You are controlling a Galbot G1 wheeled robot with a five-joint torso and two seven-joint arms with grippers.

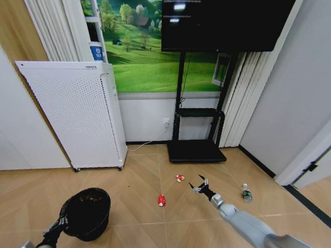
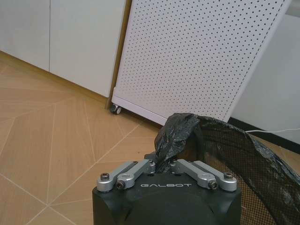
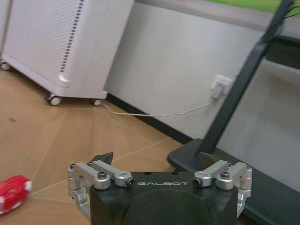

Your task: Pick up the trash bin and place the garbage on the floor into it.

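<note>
- Down at the lower left of the head view, on the wood floor: trash bin (image 1: 86, 213), small, round, black, with a black bag liner (image 2: 176, 133) bunched over its rim.
- Likely light and thin-walled, judging by the mesh side seen in the left wrist view; liner soft and slippery, so a pinch on plastic alone could slide or tear.
- Held at the rim by left gripper (image 2: 164, 165), fingers closed down on a fold of liner at the bin's edge; whether the stiff rim is caught underneath, hard to say.
- Best hold judged to be rim and liner together, bin kept upright with its mouth up.
- Out ahead on the floor, right gripper (image 1: 199, 184) hanging low with fingers spread wide and holding nothing.
- Garbage scattered nearby: red-and-white bit (image 1: 162, 200) between bin and right gripper, second red-and-white bit (image 1: 180, 177) just beyond the fingers, small clear bottle (image 1: 246, 193) with green label off to the right.
- Red bits probably light and crushable, fit for a gentle pinch across the middle; bottle smooth, round, apt to roll, better gripped across its body.
- Behind the bin, tall white perforated box unit (image 1: 77, 113) on castors, well apart from the garbage.
</note>
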